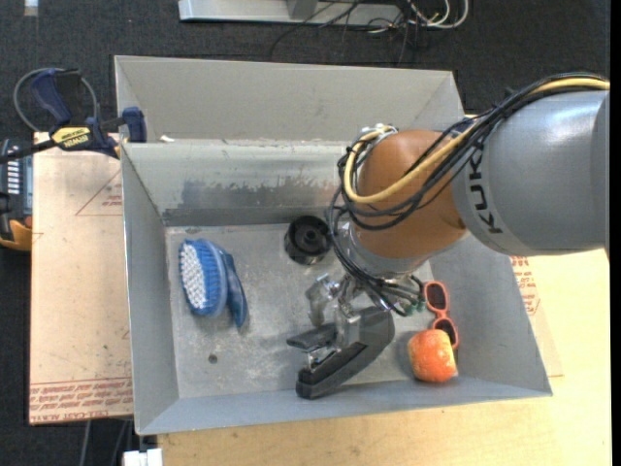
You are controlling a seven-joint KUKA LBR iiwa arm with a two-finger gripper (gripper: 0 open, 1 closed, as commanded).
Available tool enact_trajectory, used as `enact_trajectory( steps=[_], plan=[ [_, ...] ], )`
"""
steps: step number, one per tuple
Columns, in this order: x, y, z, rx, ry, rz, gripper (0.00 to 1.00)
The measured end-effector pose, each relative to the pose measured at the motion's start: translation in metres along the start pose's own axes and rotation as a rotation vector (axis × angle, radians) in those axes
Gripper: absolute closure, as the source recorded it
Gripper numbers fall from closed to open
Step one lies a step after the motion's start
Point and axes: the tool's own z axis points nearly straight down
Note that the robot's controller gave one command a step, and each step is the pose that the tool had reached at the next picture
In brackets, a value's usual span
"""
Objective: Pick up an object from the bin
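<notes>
As the tool [340, 306] hovered over the lower-centre stapler [342, 359], I couldn't tell its spread. A glancing pinch might slip.

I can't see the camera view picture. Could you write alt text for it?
A robot arm reaches from the right into a grey metal bin, its gripper down over a black stapler-like tool near the front. A blue brush lies to the left, a round black cap behind, orange glasses and an orange ball to the right.
</notes>
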Motion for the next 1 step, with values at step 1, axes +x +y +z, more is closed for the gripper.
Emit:
enact_trajectory(
  steps=[1],
  plan=[
    [0.002,0.0013,-0.0422,-0.003,0.003,0.001,1.0]
  ],
)
